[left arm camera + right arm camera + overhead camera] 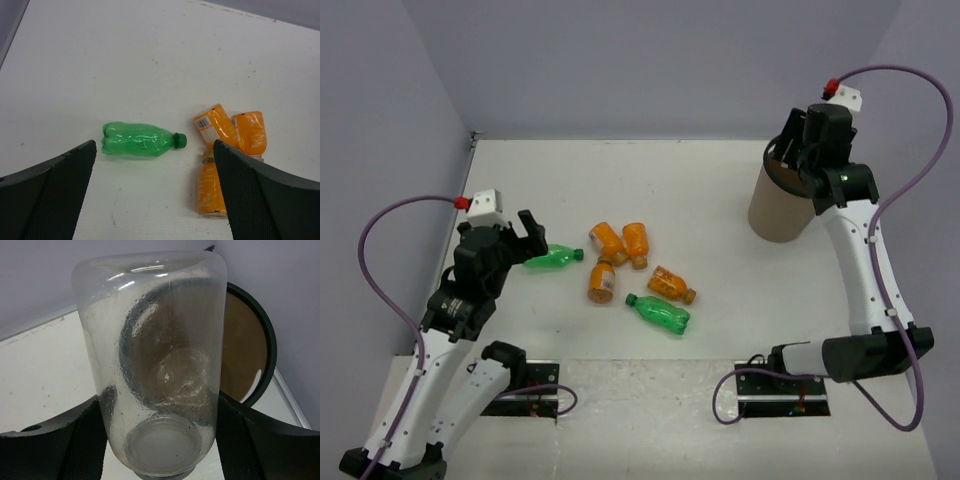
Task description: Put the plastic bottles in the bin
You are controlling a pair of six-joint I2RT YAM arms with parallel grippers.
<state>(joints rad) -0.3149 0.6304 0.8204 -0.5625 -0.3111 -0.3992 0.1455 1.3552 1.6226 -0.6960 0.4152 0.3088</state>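
Clear bottle (150, 365) in right jaws' grasp over bin (250, 350), wrist view only; left jaws wide open

Soft, even, bright light fills all three views, leaving only faint, short shadows under the slim translucent green plastic bottle (140, 140). White glints streak the clear whitish plastic bottle (150, 315) at upper centre.

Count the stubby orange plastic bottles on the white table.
4 stubby orange plastic bottles, clustered together: two side by side farthest back, one nearer, one to its right. Any inside the tan cardboard bin would be hidden.
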